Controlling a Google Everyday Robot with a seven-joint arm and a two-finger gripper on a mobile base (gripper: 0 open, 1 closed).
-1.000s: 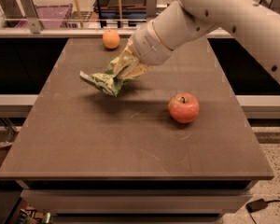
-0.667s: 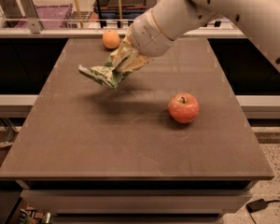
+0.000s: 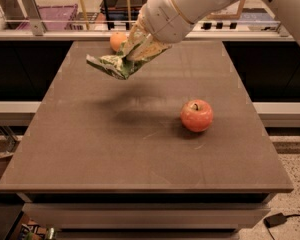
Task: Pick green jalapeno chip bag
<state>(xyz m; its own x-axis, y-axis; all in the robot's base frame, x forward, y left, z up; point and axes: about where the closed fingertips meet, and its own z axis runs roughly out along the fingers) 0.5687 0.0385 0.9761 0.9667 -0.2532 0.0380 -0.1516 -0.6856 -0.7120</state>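
Hand (image 3: 136, 50) clamped on green chip bag (image 3: 109, 65); bag hangs above counter (image 3: 90, 154), shadow beneath. Apple (image 3: 196, 115) well apart, orange (image 3: 117, 40) behind. Step: lift, apparently near complete. Next: firm grip, steady raise.

green jalapeno chip bag (image 3: 111, 65): crinkly foil, heavily creased, dull glints on the folds.
gripper (image 3: 140, 49): above the table's far left, pale smooth fingers (image 3: 132, 38) that look like plastic, pinched onto the foil.
arm (image 3: 185, 6): smooth off-white shell with a soft sheen.
table (image 3: 140, 149): matt brown top, faintly scuffed.
apple (image 3: 196, 115): smooth red skin, slightly glossy.
orange (image 3: 117, 40): dull skin.
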